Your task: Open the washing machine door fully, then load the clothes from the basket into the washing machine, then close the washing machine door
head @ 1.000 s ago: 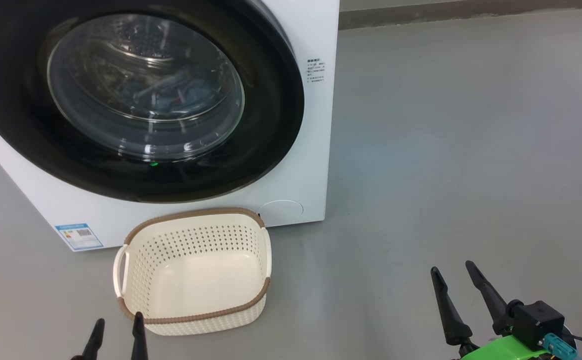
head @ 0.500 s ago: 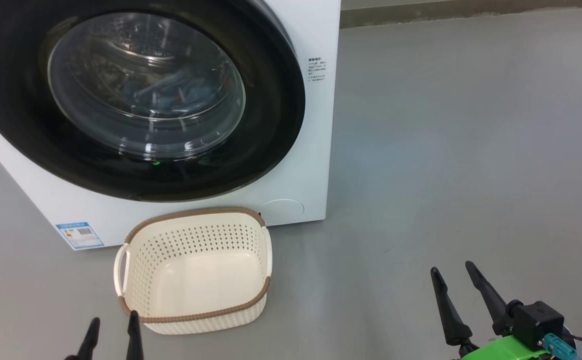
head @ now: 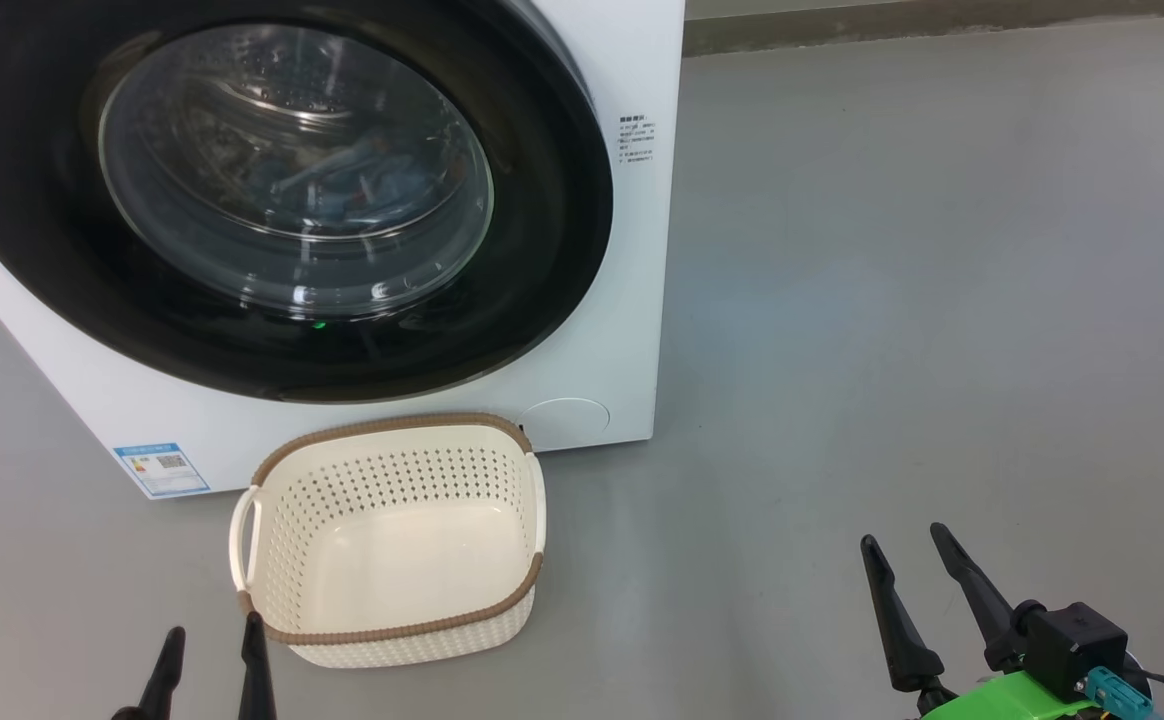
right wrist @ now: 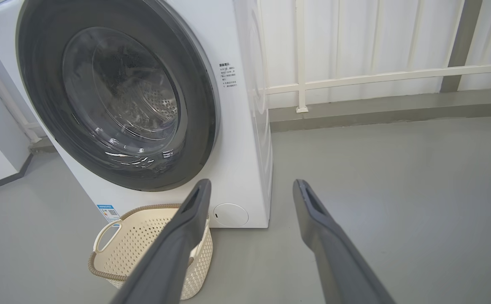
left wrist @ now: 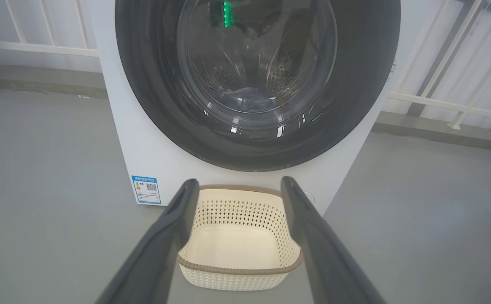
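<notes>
At the lower left of the head view the left hand [head: 212, 625] hangs low over the floor [head: 892, 300], its two fingers spread wide with nothing between them, just beside the near left corner of the basket [head: 392, 428]. The basket sits on the floor touching, or nearly touching, the foot of the washing machine [head: 632, 300], right of the blue label sticker [head: 162, 470], and it holds nothing. Above it the washing machine door [head: 22, 200] lies flush against the front, and the clothes [head: 362, 185] show as a bluish heap through the glass, down in the drum. So the loading looks finished and the closing looks done or nearly so; whether the latch has caught cannot be told. To finish well, any last push belongs on the black ring, not the bulging glass, square to the front and steady, with the arms kept clear of the basket. At the lower right the right hand [head: 902, 534] is likewise wide and empty, well apart from the machine.
</notes>
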Available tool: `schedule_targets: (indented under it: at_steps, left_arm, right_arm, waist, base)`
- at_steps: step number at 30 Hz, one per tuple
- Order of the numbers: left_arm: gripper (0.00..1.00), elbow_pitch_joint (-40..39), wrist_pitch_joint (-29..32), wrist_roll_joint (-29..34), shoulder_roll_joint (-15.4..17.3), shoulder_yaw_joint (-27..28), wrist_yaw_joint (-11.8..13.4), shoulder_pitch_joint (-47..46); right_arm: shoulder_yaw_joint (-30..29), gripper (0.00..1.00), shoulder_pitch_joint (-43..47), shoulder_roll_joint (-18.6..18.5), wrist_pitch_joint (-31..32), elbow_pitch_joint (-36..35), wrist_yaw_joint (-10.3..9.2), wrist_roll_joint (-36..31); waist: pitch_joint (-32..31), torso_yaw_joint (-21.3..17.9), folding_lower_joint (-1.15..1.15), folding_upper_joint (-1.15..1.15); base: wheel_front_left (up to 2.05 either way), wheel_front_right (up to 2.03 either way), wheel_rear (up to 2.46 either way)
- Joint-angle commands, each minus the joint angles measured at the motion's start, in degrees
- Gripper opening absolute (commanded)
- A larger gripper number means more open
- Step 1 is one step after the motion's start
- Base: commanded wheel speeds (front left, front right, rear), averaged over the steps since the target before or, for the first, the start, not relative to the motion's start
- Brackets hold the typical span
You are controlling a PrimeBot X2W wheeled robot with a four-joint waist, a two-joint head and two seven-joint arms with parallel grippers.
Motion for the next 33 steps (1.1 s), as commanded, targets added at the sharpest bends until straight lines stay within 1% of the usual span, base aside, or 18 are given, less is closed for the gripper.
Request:
schedule_targets:
  at_steps: [1,15,16,20,23,28,31,33]
  left_arm:
    - [1.0,-1.58,-0.37,0.19,0.66,1.89,0.15,-0.48]
    - [1.0,-1.98,-0.37,-0.64,0.66,2.05,0.08,-0.3]
    - [0.0,-0.1,0.01,-0.33,-0.04,0.04,-0.01,0.85]
    - [0.0,2.68,0.11,-0.38,-1.03,-0.42,-0.01,1.09]
    - [0.0,2.84,0.53,-1.56,-1.0,-0.24,-0.06,0.78]
    - [0.0,2.94,1.39,-4.63,-0.94,-0.03,-0.17,0.3]
    - [0.0,3.02,1.85,-6.47,-0.9,0.05,-0.23,0.02]
    - [0.0,3.08,2.17,-7.69,-0.87,0.11,-0.28,-0.21]
  right_arm:
    - [1.22,1.0,-0.57,-0.08,-0.26,-1.15,-0.33,0.22]
    - [1.16,1.0,-0.62,-0.08,-0.26,-1.07,-0.33,0.21]
    - [0.03,0.0,0.0,0.0,0.0,0.35,0.01,-0.01]
    - [0.25,0.0,0.96,0.1,0.04,3.19,0.01,0.03]
    - [0.25,0.0,0.91,0.06,0.27,3.11,0.01,1.36]
    - [0.14,0.0,0.69,-0.13,0.96,3.04,-0.01,4.79]
    - [0.09,0.0,0.51,-0.23,1.38,3.09,-0.02,6.85]
    - [0.05,0.0,0.35,-0.29,1.65,3.12,-0.02,8.21]
  waist:
    - [0.0,-0.04,0.0,0.0]
    - [0.16,-0.2,0.0,0.0]
    - [0.17,-0.2,0.0,0.0]
    - [0.17,-0.2,0.0,0.0]
    - [0.17,-0.17,0.01,0.0]
    - [0.03,-0.07,0.13,0.0]
    - [0.1,-0.02,0.03,0.0]
    - [0.15,0.02,0.01,0.0]
  base:
    - [0.0,0.0,0.0]
    - [0.0,0.0,0.0]
    - [0.0,0.0,0.0]
    - [0.0,0.0,0.0]
    - [0.0,0.0,0.0]
    - [0.0,0.0,0.0]
    - [0.0,0.0,0.0]
    - [0.0,0.0,0.0]
